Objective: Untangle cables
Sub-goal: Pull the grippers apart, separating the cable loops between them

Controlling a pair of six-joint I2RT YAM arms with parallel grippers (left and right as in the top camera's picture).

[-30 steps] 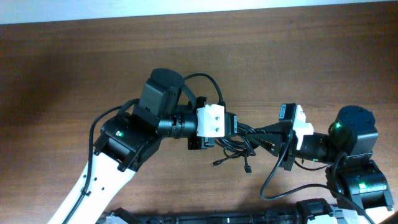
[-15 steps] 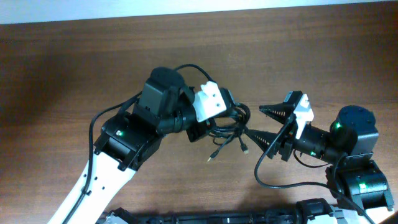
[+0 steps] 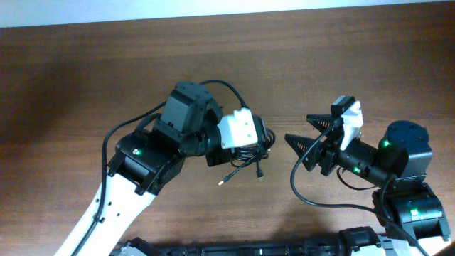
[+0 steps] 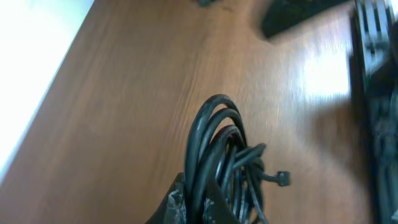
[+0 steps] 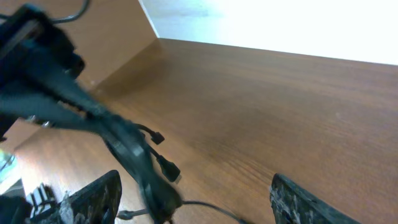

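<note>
The cables hang as a small black looped bundle from my left gripper, which is shut on them well above the table. Two plug ends dangle toward the front. In the left wrist view the loops rise out of the shut left gripper, and one plug sticks out to the right. My right gripper stands wide open a short way right of the bundle, touching nothing. In the right wrist view its fingers are spread, and the blurred cables hang ahead on the left.
The brown wooden table runs back to a white wall edge. The right arm's own thick black wire loops over the table in front of it. Both arm bases stand along the front edge.
My right gripper, shut on the bundle a second ago, has opened, let go and drawn back to the right. My left gripper has pulled the bundle slightly left.
</note>
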